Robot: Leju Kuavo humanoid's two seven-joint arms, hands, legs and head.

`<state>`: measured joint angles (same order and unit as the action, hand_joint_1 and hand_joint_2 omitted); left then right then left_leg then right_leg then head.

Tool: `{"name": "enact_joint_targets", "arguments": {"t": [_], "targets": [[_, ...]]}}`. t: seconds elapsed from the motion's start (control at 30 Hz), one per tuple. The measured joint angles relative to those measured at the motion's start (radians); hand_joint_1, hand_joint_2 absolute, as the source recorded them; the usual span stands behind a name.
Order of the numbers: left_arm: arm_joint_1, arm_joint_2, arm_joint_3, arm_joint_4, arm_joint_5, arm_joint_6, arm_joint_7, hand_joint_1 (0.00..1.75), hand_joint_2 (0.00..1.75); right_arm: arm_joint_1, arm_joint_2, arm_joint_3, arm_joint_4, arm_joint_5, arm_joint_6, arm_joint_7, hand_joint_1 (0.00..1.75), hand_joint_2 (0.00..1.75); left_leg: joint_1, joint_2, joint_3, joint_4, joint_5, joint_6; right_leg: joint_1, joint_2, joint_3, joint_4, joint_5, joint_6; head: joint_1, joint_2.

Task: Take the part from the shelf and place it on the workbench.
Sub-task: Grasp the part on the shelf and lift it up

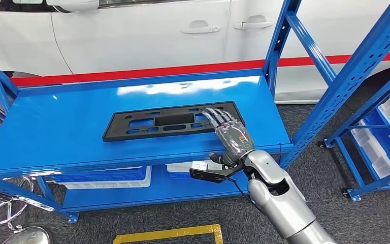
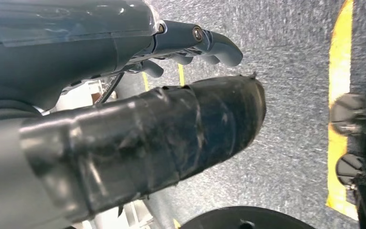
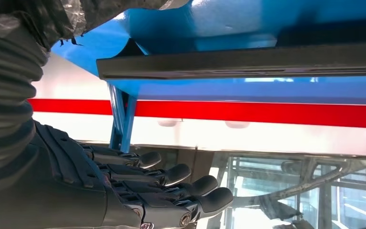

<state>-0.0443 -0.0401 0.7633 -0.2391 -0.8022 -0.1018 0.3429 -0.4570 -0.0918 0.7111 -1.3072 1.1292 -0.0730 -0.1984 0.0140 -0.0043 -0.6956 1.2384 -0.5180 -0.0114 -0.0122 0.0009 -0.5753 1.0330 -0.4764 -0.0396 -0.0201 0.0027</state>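
Part (image 1: 172,121) flat on blue shelf (image 1: 56,127); right hand (image 1: 228,133) over its right end, fingers spread, grasping nothing. Left hand (image 2: 124,62) empty, fingers loosely curled.

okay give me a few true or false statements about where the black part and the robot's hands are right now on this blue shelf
1. The black plastic part lies flat on the top blue shelf. True.
2. The right hand reaches over the part's right end, fingers extended. True.
3. The part is already lifted clear of the shelf. False: it rests on the shelf surface.
4. The left hand holds the part. False: it holds nothing, above grey carpet.
5. A white car stands behind the shelf. True.
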Motion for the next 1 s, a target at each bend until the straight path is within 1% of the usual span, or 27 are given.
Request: {"name": "enact_joint_targets", "arguments": {"t": [0.03,0.07,0.1,0.13,0.17,0.23,0.27,0.3,0.33,0.37,0.4,0.43,0.47,0.5,0.53,0.57,0.6,0.63,0.67,0.73,0.77,0.8,0.83,0.9,0.93,0.97,1.0], "targets": [[0.001,0.0,0.003,0.0,-0.001,-0.001,0.0,0.0,0.0,-0.001,0.001,0.0,0.001,0.0,0.0,0.0,0.0,1.75,0.0,0.0,0.026,-0.067,0.042,0.003,0.0,0.001,0.006,0.001,-0.005,0.002,0.0,0.0],[0.0,0.0,0.005,0.0,-0.002,-0.001,0.0,0.0,0.0,-0.003,0.002,0.0,0.003,0.0,0.0,0.0,0.0,1.75,-0.002,0.0,0.053,-0.128,0.07,0.006,0.002,0.002,0.009,0.003,-0.01,0.006,0.0,0.0],[-0.001,0.0,0.008,0.0,-0.003,-0.001,0.0,0.0,0.0,-0.007,0.003,0.0,0.004,0.0,0.0,0.0,0.0,1.75,-0.004,0.0,0.074,-0.175,0.084,0.011,0.004,0.002,0.01,0.005,-0.014,0.01,0.0,0.0],[-0.003,0.0,0.009,-0.001,-0.003,-0.001,0.0,0.0,0.0,-0.01,0.004,0.0,0.006,0.0,0.0,0.0,0.0,1.75,-0.007,-0.001,0.084,-0.199,0.083,0.014,0.005,0.002,0.009,0.006,-0.016,0.015,0.0,0.0],[-0.005,0.0,0.01,-0.001,-0.003,-0.002,-0.001,0.0,0.0,-0.013,0.004,0.0,0.008,-0.001,0.001,0.0,0.0,1.75,-0.009,-0.001,0.088,-0.206,0.077,0.018,0.006,0.001,0.008,0.006,-0.017,0.019,0.0,0.0],[-0.006,0.0,0.012,-0.002,-0.004,-0.004,-0.001,0.0,0.0,-0.016,0.004,0.0,0.01,-0.004,0.004,0.0,0.0,1.75,-0.006,-0.003,0.093,-0.216,0.075,0.027,0.006,-0.001,0.009,0.007,-0.021,0.028,0.001,0.0],[-0.005,-0.001,0.013,-0.003,-0.005,-0.006,-0.002,0.0,0.0,-0.019,0.005,0.0,0.011,-0.007,0.006,0.0,0.0,1.75,-0.003,-0.002,0.099,-0.222,0.075,0.032,0.006,-0.001,0.004,0.02,-0.031,0.033,0.001,0.0],[-0.004,-0.001,0.015,-0.003,-0.006,-0.007,-0.002,0.0,0.0,-0.024,0.005,0.0,0.013,-0.009,0.008,0.0,0.0,1.75,0.0,-0.001,0.104,-0.227,0.076,0.038,0.006,-0.001,-0.012,0.053,-0.049,0.038,0.001,0.0],[-0.004,-0.002,0.016,-0.004,-0.006,-0.009,-0.004,0.0,0.0,-0.029,0.005,0.0,0.016,-0.011,0.011,0.0,0.0,1.75,0.0,0.0,0.108,-0.23,0.075,0.042,0.003,0.0,-0.039,0.106,-0.074,0.043,0.001,0.0],[-0.004,-0.002,0.018,-0.004,-0.007,-0.011,-0.006,0.0,0.0,-0.033,0.005,0.0,0.021,-0.012,0.014,0.0,0.0,1.75,0.0,0.001,0.109,-0.23,0.073,0.047,0.002,0.0,-0.074,0.17,-0.098,0.047,0.002,0.0],[-0.005,-0.002,0.019,-0.005,-0.009,-0.012,-0.008,0.0,0.0,-0.035,0.005,0.0,0.027,-0.014,0.017,0.0,0.0,1.75,0.0,0.001,0.111,-0.229,0.07,0.05,0.0,0.0,-0.11,0.23,-0.115,0.05,0.001,0.0],[-0.005,-0.002,0.02,-0.006,-0.01,-0.013,-0.01,0.0,0.0,-0.035,0.005,0.0,0.033,-0.016,0.02,0.0,0.0,1.75,0.0,0.0,0.113,-0.228,0.067,0.051,-0.002,-0.001,-0.136,0.267,-0.116,0.052,0.001,0.0],[-0.005,-0.002,0.022,-0.007,-0.012,-0.014,-0.012,0.0,0.0,-0.036,0.006,0.0,0.04,-0.017,0.021,0.0,0.0,1.75,0.0,-0.002,0.117,-0.227,0.063,0.051,-0.004,-0.001,-0.145,0.268,-0.097,0.053,0.002,0.0],[-0.006,-0.002,0.023,-0.008,-0.014,-0.016,-0.013,0.0,0.0,-0.038,0.007,0.0,0.045,-0.017,0.021,0.0,0.0,1.75,0.0,-0.003,0.122,-0.225,0.058,0.049,-0.006,-0.001,-0.135,0.231,-0.062,0.053,0.001,0.0],[-0.006,-0.002,0.025,-0.008,-0.016,-0.018,-0.015,0.0,0.0,-0.042,0.008,0.0,0.051,-0.018,0.021,0.0,0.0,1.75,0.0,-0.004,0.127,-0.222,0.052,0.046,-0.008,-0.001,-0.112,0.168,-0.02,0.051,0.002,0.0],[-0.005,-0.002,0.028,-0.008,-0.019,-0.02,-0.016,0.0,0.0,-0.048,0.01,0.0,0.058,-0.018,0.021,0.0,0.0,1.75,-0.001,-0.004,0.131,-0.22,0.046,0.042,-0.008,-0.001,-0.087,0.109,0.011,0.048,0.002,0.0],[-0.006,-0.002,0.031,-0.008,-0.021,-0.022,-0.017,0.0,0.0,-0.054,0.013,0.0,0.066,-0.016,0.021,0.002,0.0,1.75,-0.003,-0.004,0.132,-0.217,0.042,0.037,-0.006,-0.001,-0.066,0.06,0.026,0.044,0.002,0.0],[-0.006,-0.002,0.033,-0.008,-0.024,-0.024,-0.017,0.0,0.0,-0.06,0.016,0.0,0.075,-0.014,0.021,0.004,0.0,1.75,-0.004,-0.003,0.131,-0.215,0.039,0.032,-0.003,0.0,-0.055,0.033,0.028,0.04,0.001,0.0],[-0.007,-0.002,0.036,-0.008,-0.027,-0.025,-0.018,0.0,0.0,-0.065,0.019,0.001,0.086,-0.012,0.021,0.006,0.0,1.75,-0.005,-0.003,0.129,-0.216,0.039,0.026,0.001,0.0,-0.051,0.027,0.021,0.035,0.001,0.0],[-0.009,-0.002,0.04,-0.009,-0.032,-0.027,-0.02,0.0,0.0,-0.074,0.026,0.001,0.112,-0.007,0.021,0.01,0.0,1.75,-0.004,-0.002,0.131,-0.218,0.035,0.014,-0.001,0.002,-0.044,0.015,0.02,0.024,0.001,0.0],[-0.01,-0.002,0.042,-0.009,-0.034,-0.028,-0.021,0.0,0.0,-0.08,0.029,0.001,0.125,-0.005,0.021,0.012,0.0,1.75,-0.003,-0.002,0.13,-0.209,0.027,0.009,-0.003,0.002,-0.038,0.009,0.02,0.018,0.001,0.0],[-0.01,-0.002,0.043,-0.009,-0.036,-0.028,-0.022,0.0,0.0,-0.087,0.033,0.001,0.139,-0.003,0.02,0.012,0.0,1.75,-0.002,-0.002,0.118,-0.18,0.01,0.004,-0.005,0.002,-0.032,0.003,0.02,0.012,0.001,0.0],[-0.01,-0.002,0.044,-0.009,-0.037,-0.028,-0.023,0.0,0.0,-0.093,0.036,0.001,0.152,-0.001,0.02,0.013,0.0,1.75,-0.001,-0.001,0.094,-0.13,-0.015,0.001,-0.005,0.001,-0.027,0.0,0.019,0.007,0.001,0.0],[-0.01,-0.002,0.046,-0.009,-0.039,-0.028,-0.026,0.0,0.0,-0.099,0.04,0.001,0.177,0.002,0.019,0.013,0.0,1.75,-0.001,-0.001,0.021,0.004,-0.066,-0.004,-0.003,-0.001,-0.021,0.0,0.014,-0.001,0.001,0.0],[-0.01,-0.002,0.047,-0.009,-0.039,-0.027,-0.027,0.0,0.0,-0.099,0.041,0.001,0.189,0.003,0.019,0.013,0.0,1.75,-0.001,-0.001,-0.008,0.05,-0.073,-0.006,-0.001,-0.002,-0.019,0.0,0.012,-0.002,0.001,0.0],[-0.01,-0.002,0.05,-0.009,-0.04,-0.027,-0.027,0.0,0.0,-0.099,0.043,0.002,0.2,0.004,0.019,0.012,0.0,1.75,-0.001,-0.001,-0.02,0.061,-0.061,-0.006,-0.001,-0.002,-0.015,0.0,0.009,-0.003,0.001,0.0],[-0.009,-0.002,0.052,-0.009,-0.041,-0.027,-0.028,0.0,0.0,-0.099,0.044,0.002,0.211,0.006,0.019,0.012,0.0,1.75,-0.001,-0.001,-0.013,0.033,-0.03,-0.005,0.0,0.0,-0.01,0.001,0.005,-0.002,0.001,0.0]]}}
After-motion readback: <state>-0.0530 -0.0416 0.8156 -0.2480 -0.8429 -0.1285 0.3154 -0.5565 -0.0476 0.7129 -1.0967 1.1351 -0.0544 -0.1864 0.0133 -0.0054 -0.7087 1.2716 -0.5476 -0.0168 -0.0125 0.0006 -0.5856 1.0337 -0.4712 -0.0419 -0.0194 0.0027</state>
